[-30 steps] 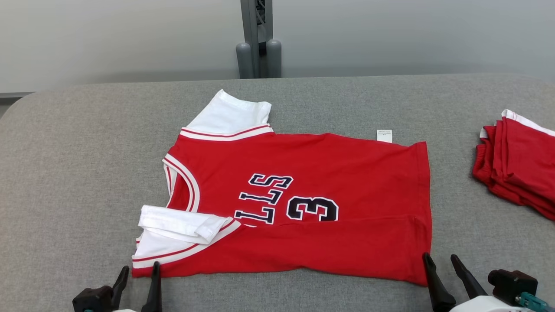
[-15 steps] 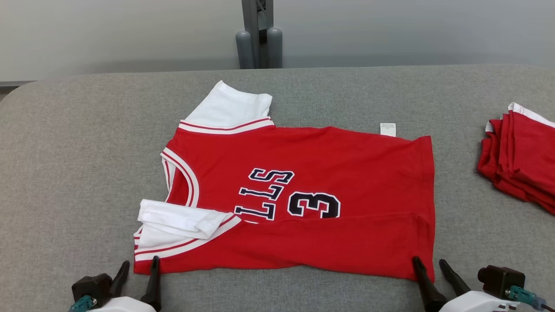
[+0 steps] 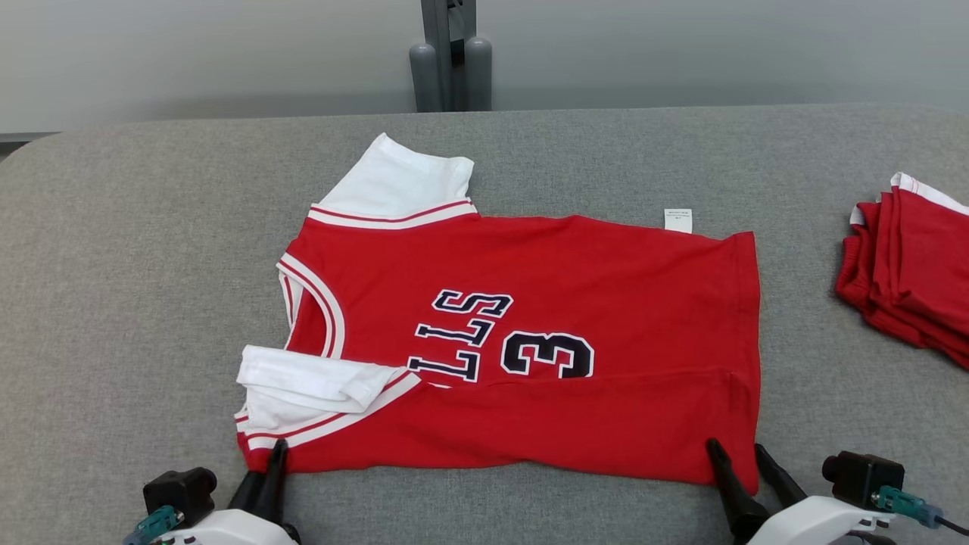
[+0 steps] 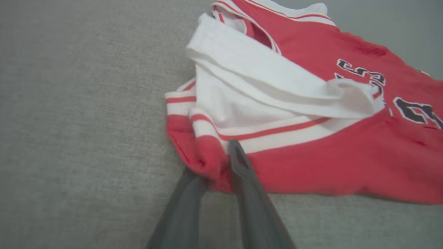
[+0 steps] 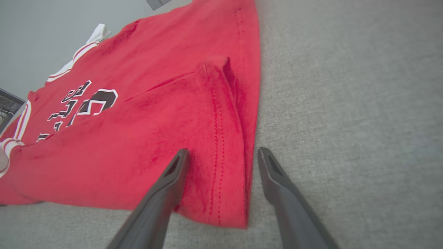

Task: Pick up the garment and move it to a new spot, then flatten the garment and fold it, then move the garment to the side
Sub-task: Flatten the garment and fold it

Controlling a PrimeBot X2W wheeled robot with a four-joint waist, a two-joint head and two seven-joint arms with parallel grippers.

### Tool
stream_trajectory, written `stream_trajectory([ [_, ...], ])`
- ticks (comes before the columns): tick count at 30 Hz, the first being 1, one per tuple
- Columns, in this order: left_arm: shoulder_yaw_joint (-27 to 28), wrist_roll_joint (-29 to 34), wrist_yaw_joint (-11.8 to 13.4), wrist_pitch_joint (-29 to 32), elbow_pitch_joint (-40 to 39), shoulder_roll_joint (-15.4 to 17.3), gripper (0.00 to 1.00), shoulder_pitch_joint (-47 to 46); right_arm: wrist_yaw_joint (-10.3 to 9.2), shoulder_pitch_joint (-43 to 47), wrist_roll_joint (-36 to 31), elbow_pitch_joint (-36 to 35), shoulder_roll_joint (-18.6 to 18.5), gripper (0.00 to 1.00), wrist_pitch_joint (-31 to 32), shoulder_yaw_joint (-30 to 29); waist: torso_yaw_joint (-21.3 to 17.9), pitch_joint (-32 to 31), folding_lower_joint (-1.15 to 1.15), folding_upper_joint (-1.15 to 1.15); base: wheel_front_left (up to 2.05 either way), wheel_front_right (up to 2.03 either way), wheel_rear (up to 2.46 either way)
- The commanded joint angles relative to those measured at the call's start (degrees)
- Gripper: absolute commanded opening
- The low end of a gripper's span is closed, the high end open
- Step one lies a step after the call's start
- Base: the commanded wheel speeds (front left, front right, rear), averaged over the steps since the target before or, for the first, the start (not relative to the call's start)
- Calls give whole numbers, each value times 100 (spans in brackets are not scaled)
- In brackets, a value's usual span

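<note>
Presently, on the grey table (image 3: 136, 265): one red jersey (image 3: 606, 303) with white sleeves, laid flat across the middle, collar toward the robot's left, hem toward its right, near edge folded over.

Left gripper (image 3: 266, 462): low at the near shoulder corner, drawn narrow, pinching a bunch of red cloth.

Right gripper (image 3: 736, 448): low at the near hem corner, spread wide, one finger on the cloth, the other on the table just beside the hem.

Pile of folded red clothes (image 3: 908, 265): far right, well apart from the jersey.
</note>
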Motion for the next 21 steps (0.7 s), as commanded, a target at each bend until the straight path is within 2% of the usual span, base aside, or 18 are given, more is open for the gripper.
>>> stream_trajectory([
  [1,-47,-41,-13,93,103,-16,0,-6,-2,6,94,116,27,82,132,118,9,-3,0,0,0,0,0],
  [2,-55,-53,-20,94,104,1,0,-12,-2,-15,100,98,33,27,141,192,14,-5,0,0,0,0,0],
  [3,-63,-72,-25,91,102,-1,0,-20,-2,-19,110,89,21,0,133,232,19,-6,0,0,0,0,0],
  [14,-125,-150,-48,96,3,89,0,47,-2,-173,327,99,-221,0,146,327,66,-95,0,0,0,0,0],
  [21,-163,-100,-46,111,-163,301,0,59,-2,-285,358,0,-517,0,283,446,106,-185,0,0,0,0,0],
])
